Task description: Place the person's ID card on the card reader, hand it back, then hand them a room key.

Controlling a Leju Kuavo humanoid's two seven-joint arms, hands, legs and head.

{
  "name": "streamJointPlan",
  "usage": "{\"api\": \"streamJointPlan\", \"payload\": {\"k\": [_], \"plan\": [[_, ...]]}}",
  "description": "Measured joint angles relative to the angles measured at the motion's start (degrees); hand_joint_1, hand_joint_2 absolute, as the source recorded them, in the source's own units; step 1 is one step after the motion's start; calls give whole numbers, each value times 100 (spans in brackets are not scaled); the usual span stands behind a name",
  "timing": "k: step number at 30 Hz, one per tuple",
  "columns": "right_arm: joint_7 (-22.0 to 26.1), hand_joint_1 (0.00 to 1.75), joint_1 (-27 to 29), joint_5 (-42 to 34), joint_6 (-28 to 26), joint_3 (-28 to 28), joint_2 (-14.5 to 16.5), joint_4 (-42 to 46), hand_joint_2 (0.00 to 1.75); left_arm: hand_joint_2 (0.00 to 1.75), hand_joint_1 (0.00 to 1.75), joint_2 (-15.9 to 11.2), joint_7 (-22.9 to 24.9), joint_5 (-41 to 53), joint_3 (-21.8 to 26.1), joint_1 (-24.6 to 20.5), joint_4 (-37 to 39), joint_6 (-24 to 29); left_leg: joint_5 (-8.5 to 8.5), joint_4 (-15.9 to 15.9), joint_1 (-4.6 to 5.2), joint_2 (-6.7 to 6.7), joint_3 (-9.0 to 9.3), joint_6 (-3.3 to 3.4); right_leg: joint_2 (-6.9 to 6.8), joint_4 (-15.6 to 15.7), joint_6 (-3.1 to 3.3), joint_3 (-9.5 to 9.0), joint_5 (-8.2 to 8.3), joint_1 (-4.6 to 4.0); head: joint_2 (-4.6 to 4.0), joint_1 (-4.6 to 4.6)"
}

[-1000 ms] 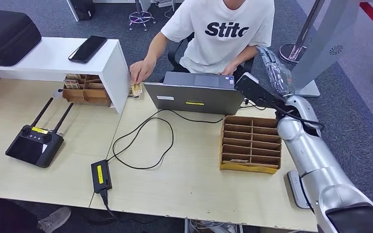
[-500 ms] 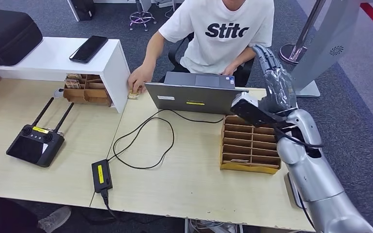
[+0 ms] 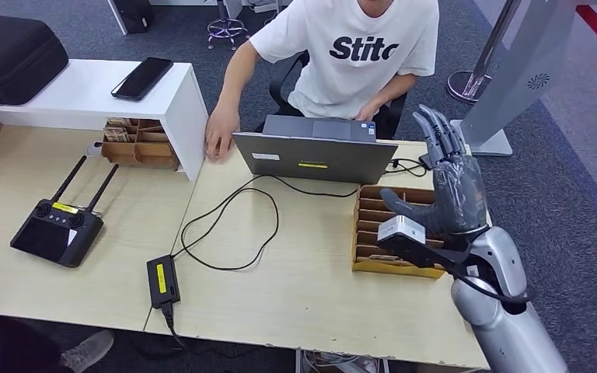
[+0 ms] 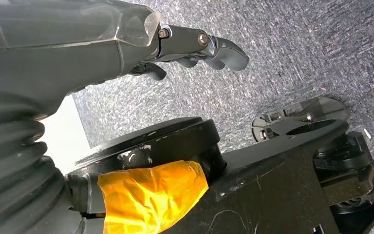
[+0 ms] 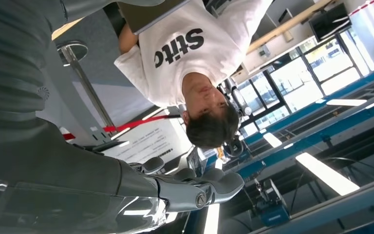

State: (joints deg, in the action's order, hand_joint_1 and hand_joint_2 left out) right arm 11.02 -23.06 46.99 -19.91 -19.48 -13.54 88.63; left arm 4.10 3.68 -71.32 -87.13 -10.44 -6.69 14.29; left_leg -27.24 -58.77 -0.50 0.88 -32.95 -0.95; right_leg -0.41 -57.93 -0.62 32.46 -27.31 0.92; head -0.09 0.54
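- Your right hand [image 3: 455, 190] stands at the lower right of the frame, upright, fingers spread and straight, with nothing in it. It is raised over the slotted card rack [image 3: 399, 230]; drop it carelessly and you could knock the rack or the laptop [image 3: 311, 155] just behind it.
- I cannot make out the ID card. The person's hand [image 3: 219, 136] rests on the desk [image 3: 295, 280] at upper centre, beside the white shelf [image 3: 85, 93], well apart from your hand. Judging by that gap, a handover could fall short and the card could drop.
- The card reader isn't identifiable either, so confirm it before you move.
- Your left hand [image 4: 185, 44] hangs over the carpet with fingers loosely curled, holding nothing.
- The black cable [image 3: 229, 225] loops across mid-desk and could snag a sweeping arm.
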Motion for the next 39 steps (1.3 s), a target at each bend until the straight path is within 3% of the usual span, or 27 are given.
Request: {"api": "streamJointPlan", "payload": {"k": [11, 16, 39], "plan": [[118, 0, 1483, 304, -588, 211, -97, 809, 175, 175, 0, 14, -25, -164, 21, 21, 0, 80, -6, 1, 1, 0, -6, 1, 0, 2, 1, 1, -6, 0, 0, 2], [114, 0, 1902, 345, -682, 293, -97, 915, 175, 175, 0, 28, -27, -190, 22, 22, 0, 90, -6, 2, 0, -1, -6, 0, 0, 2, 2, 0, -6, 0, 0, 1], [-315, 0, 2039, 1246, -763, 366, -35, 498, 175, 175, 0, 31, -26, -165, 22, 20, 0, 62, -5, 2, 1, -1, -8, 0, 0, 1, 2, 0, -6, 0, 0, 1]]}}
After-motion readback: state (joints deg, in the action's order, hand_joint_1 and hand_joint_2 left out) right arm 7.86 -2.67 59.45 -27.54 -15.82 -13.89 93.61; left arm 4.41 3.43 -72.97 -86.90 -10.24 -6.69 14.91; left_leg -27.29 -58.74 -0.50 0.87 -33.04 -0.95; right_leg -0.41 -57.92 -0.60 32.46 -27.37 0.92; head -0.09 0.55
